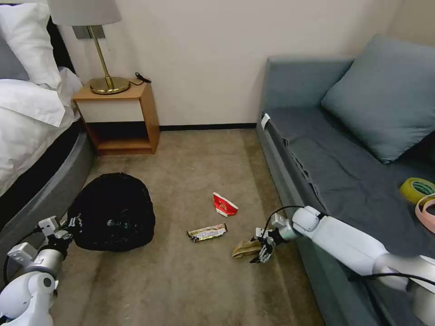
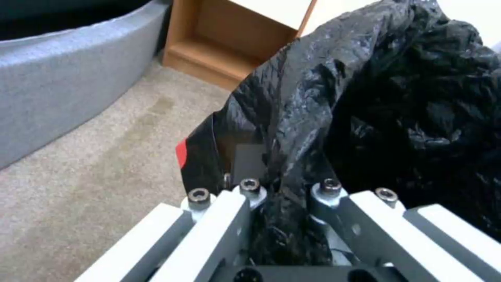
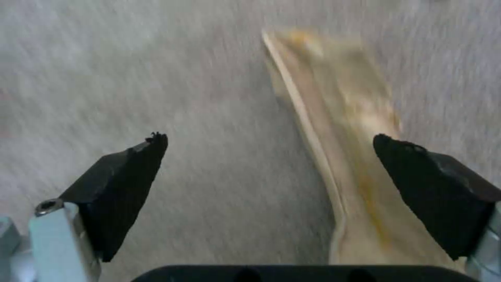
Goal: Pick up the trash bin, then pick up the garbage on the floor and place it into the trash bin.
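Your left pincer [image 1: 71, 225] is raised above the floor beside the bed, clamped on the crinkled black liner at the rim of the trash bin [image 1: 111, 212]. In the left wrist view the bag plastic [image 2: 292, 156] is bunched between the closed fingers. The bin is held above the carpet between bed and sofa, mouth toward the camera.

Your right pincer [image 1: 264, 246] is low above the carpet by the sofa front, jaws spread wide and empty. The crumpled brown paper bag [image 1: 247, 248] lies just beside it, on the side toward the bin. In the right wrist view the bag [image 3: 339, 156] runs lengthwise away from the palm, off-centre: one pad [image 3: 428, 184] overlaps the bag's edge, the other pad [image 3: 125, 176] stands over bare carpet. My read: the bag's long axis runs along the reach, across the closing line, so a small sideways shift would centre it.

The snack wrapper [image 1: 207, 232] and red-white carton [image 1: 224, 204] lie further toward the middle of the floor, between both arms; the right arm is nearer.
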{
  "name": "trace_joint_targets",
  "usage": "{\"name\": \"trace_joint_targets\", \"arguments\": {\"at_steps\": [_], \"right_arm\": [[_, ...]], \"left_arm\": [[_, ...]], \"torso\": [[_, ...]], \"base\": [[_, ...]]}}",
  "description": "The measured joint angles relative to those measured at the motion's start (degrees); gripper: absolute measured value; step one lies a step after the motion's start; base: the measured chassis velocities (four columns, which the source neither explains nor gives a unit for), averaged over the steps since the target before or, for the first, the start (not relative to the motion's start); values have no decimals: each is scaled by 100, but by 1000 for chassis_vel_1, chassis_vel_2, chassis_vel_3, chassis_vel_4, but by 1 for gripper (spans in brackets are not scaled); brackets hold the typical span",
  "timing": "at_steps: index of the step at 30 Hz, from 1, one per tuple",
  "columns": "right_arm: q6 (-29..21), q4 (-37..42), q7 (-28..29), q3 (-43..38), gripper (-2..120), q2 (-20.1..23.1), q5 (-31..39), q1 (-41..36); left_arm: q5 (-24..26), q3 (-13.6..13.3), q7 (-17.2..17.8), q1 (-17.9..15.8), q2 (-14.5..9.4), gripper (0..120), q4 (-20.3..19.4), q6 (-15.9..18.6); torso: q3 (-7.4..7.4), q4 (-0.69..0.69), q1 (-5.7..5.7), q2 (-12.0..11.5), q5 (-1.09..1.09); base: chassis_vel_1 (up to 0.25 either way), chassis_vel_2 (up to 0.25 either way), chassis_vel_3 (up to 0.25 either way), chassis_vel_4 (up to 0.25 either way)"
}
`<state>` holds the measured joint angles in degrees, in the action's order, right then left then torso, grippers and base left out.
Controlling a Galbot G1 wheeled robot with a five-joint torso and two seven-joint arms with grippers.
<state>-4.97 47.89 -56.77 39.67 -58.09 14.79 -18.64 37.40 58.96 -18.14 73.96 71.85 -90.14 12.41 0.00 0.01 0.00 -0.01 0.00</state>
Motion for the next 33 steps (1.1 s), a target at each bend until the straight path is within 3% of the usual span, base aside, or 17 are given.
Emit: {"name": "trace_joint_targets", "arguments": {"at_steps": [9,21,33], "right_arm": [[209,-586,111,-279,100,-317,-239,0],[211,-477,332,-431,100,-323,-204,13],[642,-1473,323,-616,100,-1190,-648,-36]], "left_arm": [[-18,32,-102,80,150,4,16,-61],[-26,47,-141,133,201,4,-30,-84],[9,141,-161,185,134,4,-36,-90]], "torso": [[0,0,0,0,2],[-1,-2,0,0,0],[0,0,0,1,0]], "base": [[0,0,0,0],[0,0,0,0],[0,0,0,0]]}}
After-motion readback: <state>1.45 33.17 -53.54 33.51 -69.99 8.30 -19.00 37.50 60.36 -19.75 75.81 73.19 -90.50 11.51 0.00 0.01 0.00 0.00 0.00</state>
